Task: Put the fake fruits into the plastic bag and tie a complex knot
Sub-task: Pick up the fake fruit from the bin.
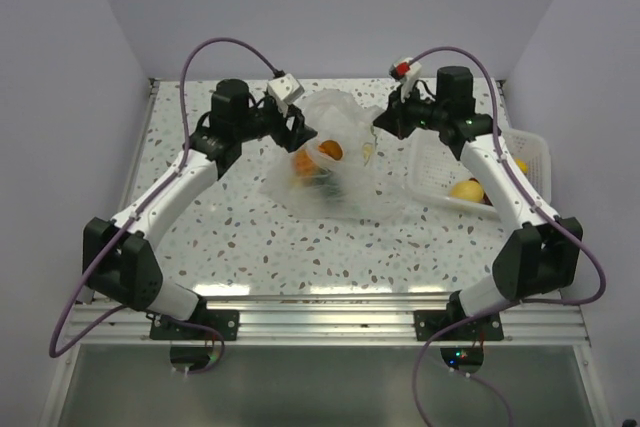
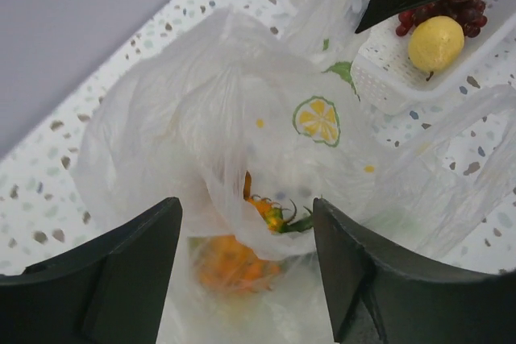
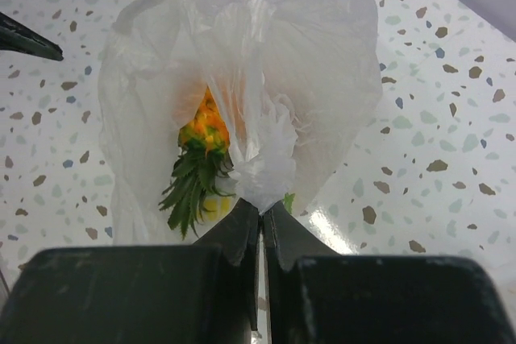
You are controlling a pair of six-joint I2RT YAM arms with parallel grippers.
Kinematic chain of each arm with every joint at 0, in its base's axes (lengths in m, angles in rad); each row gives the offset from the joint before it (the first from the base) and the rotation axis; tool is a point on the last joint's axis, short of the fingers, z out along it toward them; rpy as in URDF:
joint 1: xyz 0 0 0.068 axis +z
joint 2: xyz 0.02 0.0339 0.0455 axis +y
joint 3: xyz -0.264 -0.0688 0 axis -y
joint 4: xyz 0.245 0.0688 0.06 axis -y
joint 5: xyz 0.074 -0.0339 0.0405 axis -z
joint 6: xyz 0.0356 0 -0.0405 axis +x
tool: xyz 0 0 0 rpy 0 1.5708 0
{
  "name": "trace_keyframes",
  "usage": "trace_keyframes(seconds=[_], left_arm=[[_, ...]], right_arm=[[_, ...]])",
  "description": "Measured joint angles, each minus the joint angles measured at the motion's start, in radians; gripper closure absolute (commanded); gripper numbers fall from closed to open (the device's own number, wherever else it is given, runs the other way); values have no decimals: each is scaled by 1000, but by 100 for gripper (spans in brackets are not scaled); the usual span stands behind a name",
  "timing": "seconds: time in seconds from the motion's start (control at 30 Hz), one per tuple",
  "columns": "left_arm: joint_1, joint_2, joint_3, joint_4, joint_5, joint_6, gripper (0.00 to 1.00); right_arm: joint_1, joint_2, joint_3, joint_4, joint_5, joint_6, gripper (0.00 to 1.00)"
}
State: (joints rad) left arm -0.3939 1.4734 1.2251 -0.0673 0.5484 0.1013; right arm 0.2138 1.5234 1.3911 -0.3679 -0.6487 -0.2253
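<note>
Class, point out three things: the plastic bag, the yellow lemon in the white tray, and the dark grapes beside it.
plastic bag (image 3: 322, 62), right wrist view, its upper right wall.
lemon (image 2: 435, 43), left wrist view, its middle.
grapes (image 2: 455, 10), left wrist view, middle of the bunch.

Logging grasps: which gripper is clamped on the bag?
The right gripper: it is pinched shut on a bunched fold of the plastic bag. The left gripper is open, spread wide with plastic lying between.

Left end effector (image 2: 246, 209) spread wide; right end effector (image 3: 260, 213) pinched tight.
</note>
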Motion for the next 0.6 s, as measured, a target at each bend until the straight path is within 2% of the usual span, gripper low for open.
trace_keyframes(seconds=[0.17,0.43,0.6], left_arm=[[-29,11,95,21,21,156,24],[-176,127,155,109,-15,346,24],[-185,214,192,113,-31,480,27]], right_arm=[[0,-12,0,29,0,27,100],[0,-11,0,33,-21,35,99],[0,-12,0,31,-49,34,98]])
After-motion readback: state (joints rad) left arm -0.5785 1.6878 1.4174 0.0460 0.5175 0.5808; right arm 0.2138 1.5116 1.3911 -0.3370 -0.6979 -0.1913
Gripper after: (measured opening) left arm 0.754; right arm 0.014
